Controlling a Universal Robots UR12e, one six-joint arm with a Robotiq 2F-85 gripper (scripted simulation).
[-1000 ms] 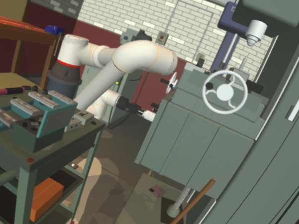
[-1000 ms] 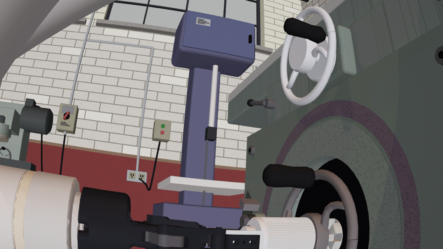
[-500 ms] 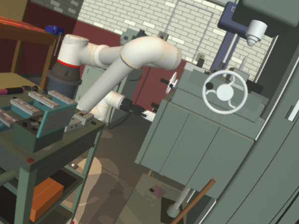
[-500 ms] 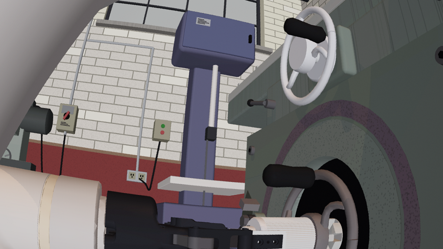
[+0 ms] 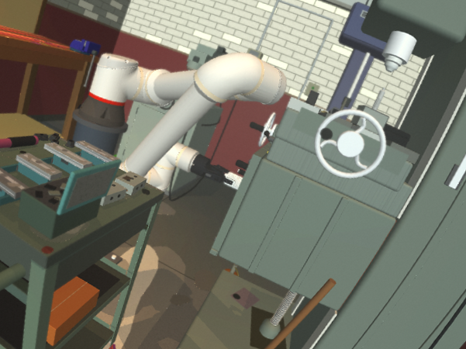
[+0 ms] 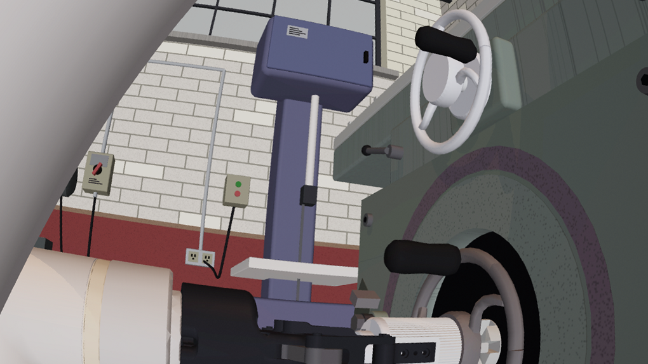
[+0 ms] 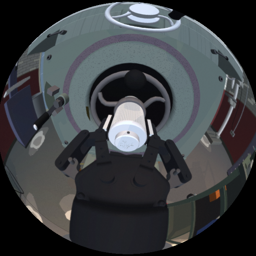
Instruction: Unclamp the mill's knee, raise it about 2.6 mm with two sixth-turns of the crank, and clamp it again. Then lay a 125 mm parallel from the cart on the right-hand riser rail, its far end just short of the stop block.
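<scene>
The knee crank's grey rim (image 6: 496,293) is partly hidden in the dark recess of the knee's front face, with its black handle (image 6: 422,257) sticking out at the top. The crank's white ribbed hub (image 6: 429,346) (image 7: 129,120) projects from the middle of the recess. The knee clamp lever (image 7: 49,112) with a dark grip sits at the left edge of the knee face. Steel parallels (image 5: 68,155) lie in teal trays on the cart. My gripper (image 6: 399,355) (image 7: 129,125) (image 5: 229,179) straddles the hub from the front and is open, holding nothing.
The mill's column (image 5: 442,226) fills the right side, with the white table handwheel (image 5: 351,143) above the knee. The cart (image 5: 41,205) stands front left. A blue bandsaw stands behind my wrist, and a wooden stick (image 5: 285,333) leans by the knee screw.
</scene>
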